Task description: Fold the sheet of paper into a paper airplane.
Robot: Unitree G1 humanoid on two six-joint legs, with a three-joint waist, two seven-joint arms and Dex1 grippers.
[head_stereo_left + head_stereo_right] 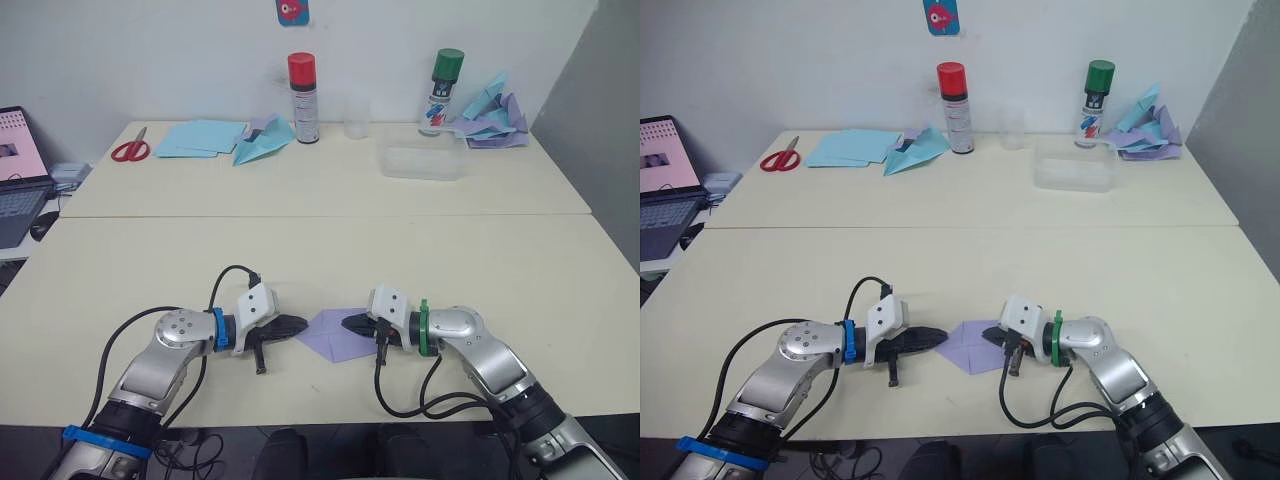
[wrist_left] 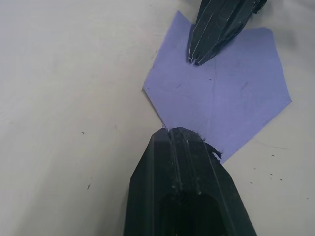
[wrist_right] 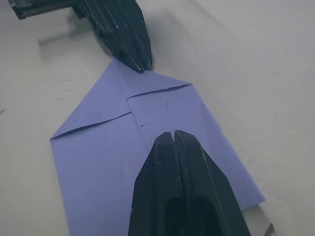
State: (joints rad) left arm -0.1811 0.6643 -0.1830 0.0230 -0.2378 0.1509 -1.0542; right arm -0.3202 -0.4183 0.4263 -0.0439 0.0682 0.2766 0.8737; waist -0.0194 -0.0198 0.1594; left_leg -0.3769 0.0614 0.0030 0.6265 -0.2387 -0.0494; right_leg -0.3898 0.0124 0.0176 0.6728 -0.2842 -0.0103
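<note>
Pinning with both, I have the left gripper (image 1: 296,325) closed on the nose tip and the right gripper (image 1: 350,323) closed, pressing mid-body of the thin lavender sheet of paper (image 3: 147,162), corners already folded, flat on the cream bench (image 1: 330,250). Nose points to my left, long axis left-right; next I'd judge a centre-line fold

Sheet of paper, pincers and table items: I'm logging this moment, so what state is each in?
Sheet of paper: flat, two corners folded into a point.
Left pincer: shut, tip at the point.
Right pincer: shut, pressing the sheet.
Red-capped can: upright, capped.
Green-capped can: upright, capped.
Scissors: closed.
</note>
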